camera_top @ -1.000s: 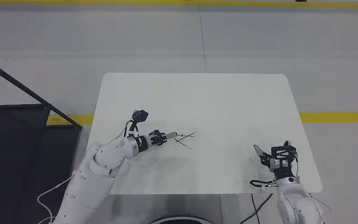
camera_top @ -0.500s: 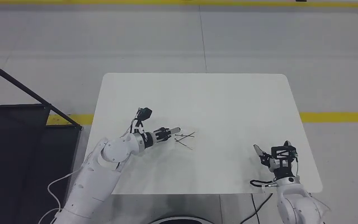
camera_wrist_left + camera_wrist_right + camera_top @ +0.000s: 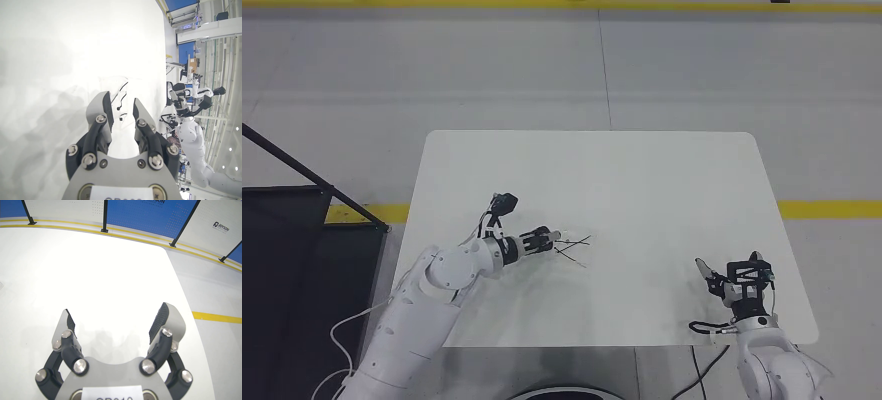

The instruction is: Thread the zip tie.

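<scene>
Thin black zip ties (image 3: 573, 249) lie crossed near the middle of the white table (image 3: 662, 190). In the left wrist view the zip ties (image 3: 122, 98) run as dark curved strands just beyond the fingertips, with small square heads at their near ends. My left gripper (image 3: 553, 238) is closing, partly shut, right beside them, low over the table, with nothing between its fingers (image 3: 107, 106). My right gripper (image 3: 732, 272) rests open near the table's front right corner, far from the ties, its pads (image 3: 157, 319) bare.
A black frame and dark panel (image 3: 282, 250) stand off the table's left side. Yellow floor lines (image 3: 832, 208) run past the table. Another white robot (image 3: 191, 132) stands beyond the table's far edge in the left wrist view.
My left arm has pushed forward toward the zip ties and its gripper has partly closed. The right arm has stayed still.
</scene>
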